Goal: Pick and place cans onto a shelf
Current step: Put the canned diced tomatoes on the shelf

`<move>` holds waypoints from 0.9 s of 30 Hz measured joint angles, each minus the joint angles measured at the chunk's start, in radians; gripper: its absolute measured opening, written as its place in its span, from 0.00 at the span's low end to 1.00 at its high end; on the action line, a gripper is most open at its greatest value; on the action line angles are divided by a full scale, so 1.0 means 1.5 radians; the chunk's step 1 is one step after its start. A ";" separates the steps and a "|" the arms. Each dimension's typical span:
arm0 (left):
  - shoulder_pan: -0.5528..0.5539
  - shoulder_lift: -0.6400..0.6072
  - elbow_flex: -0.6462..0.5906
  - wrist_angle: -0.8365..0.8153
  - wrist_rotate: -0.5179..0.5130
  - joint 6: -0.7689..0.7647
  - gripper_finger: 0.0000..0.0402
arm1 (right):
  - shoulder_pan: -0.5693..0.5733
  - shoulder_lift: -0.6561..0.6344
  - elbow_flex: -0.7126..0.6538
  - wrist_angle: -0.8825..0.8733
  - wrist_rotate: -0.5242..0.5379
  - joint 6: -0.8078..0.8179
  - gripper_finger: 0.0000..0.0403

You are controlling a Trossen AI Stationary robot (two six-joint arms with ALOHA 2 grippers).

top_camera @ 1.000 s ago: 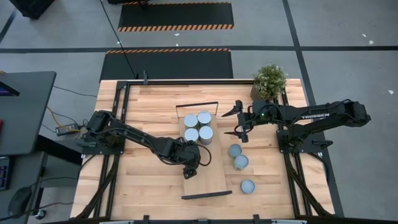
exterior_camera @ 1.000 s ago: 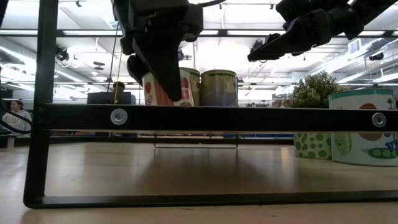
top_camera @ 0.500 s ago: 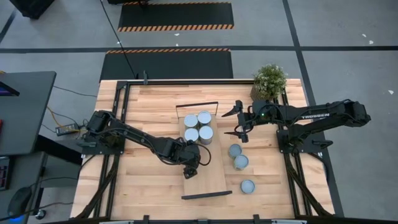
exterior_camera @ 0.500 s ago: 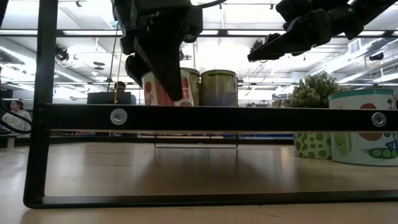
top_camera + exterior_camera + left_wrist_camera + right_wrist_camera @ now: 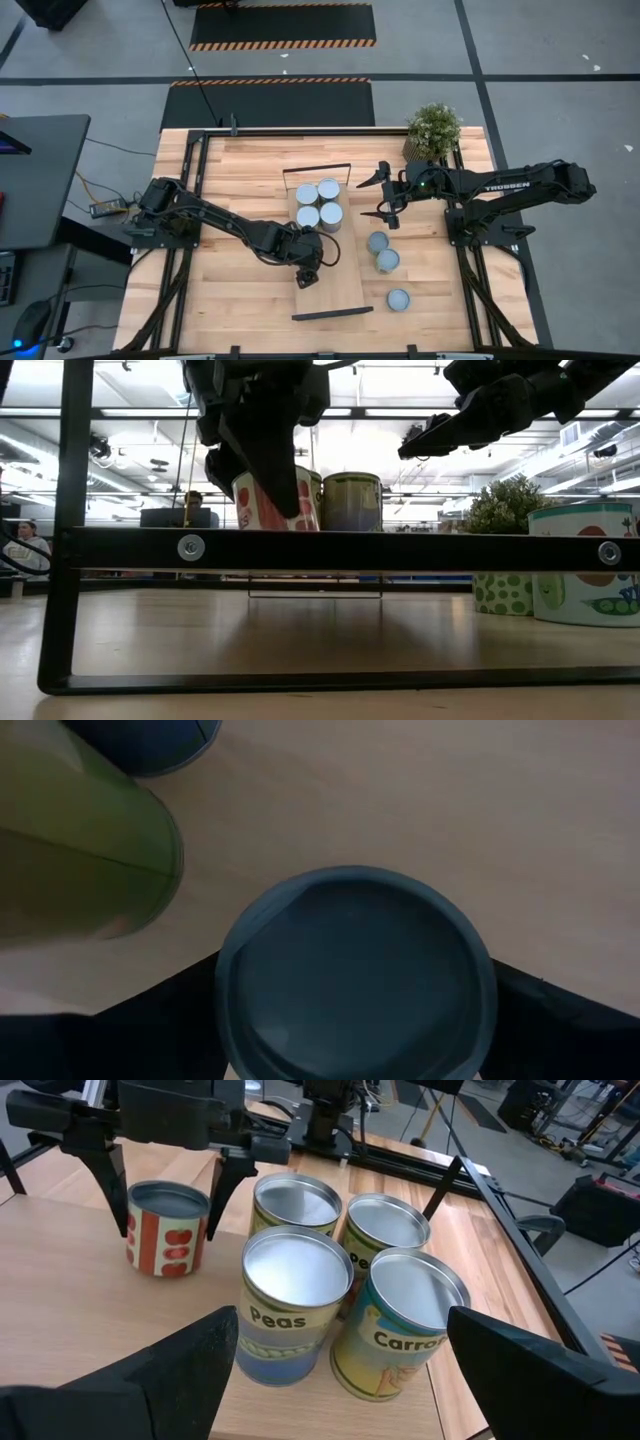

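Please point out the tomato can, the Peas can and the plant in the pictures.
tomato can [image 5: 167,1228]: right wrist view, on its red-and-white label side.
Peas can [image 5: 296,1270]: right wrist view, on its shiny top.
plant [image 5: 434,126]: high view, on its leaves.

The high view looks straight down from well above, taking in the whole plank table [image 5: 240,300], both arms and the surrounding floor. The low view sits at tabletop height, close against the shelf [image 5: 340,548], facing level across it into the room. The left wrist view points down, very near one can [image 5: 355,975]. The right wrist view looks obliquely across the shelf at four grouped cans [image 5: 340,1280] and the other arm, the same cluster the high and low views share.
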 joint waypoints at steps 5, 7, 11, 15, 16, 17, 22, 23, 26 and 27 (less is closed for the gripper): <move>0.000 0.000 0.000 0.002 0.000 -0.004 0.79 | 0.000 0.000 0.000 0.000 0.000 0.000 0.91; 0.000 0.000 0.000 0.005 0.000 -0.004 0.79 | 0.000 0.000 0.000 0.000 0.000 0.000 0.91; 0.000 0.000 0.000 0.010 0.000 -0.003 0.79 | 0.000 0.000 0.000 0.000 0.000 0.000 0.91; 0.000 0.000 0.000 0.009 0.000 0.000 0.79 | 0.000 0.000 0.000 0.001 0.000 0.001 0.91; 0.000 0.000 0.000 0.010 0.000 -0.001 0.79 | 0.000 0.000 0.000 0.001 0.000 0.000 0.91; 0.000 0.000 0.000 0.010 0.000 0.000 0.79 | 0.000 0.000 0.000 0.004 0.000 0.000 0.91; 0.001 0.000 0.000 0.021 -0.001 0.002 0.79 | 0.000 0.000 0.000 0.015 0.000 -0.003 0.91; 0.001 0.000 0.000 0.019 0.000 0.001 0.79 | 0.000 0.000 0.000 0.015 0.000 -0.003 0.91; 0.001 0.000 0.000 0.014 -0.006 0.002 0.79 | 0.000 0.000 0.000 0.016 0.000 -0.002 0.91; 0.001 0.000 0.000 0.014 -0.008 0.002 0.79 | 0.000 0.000 0.000 0.015 0.000 -0.002 0.91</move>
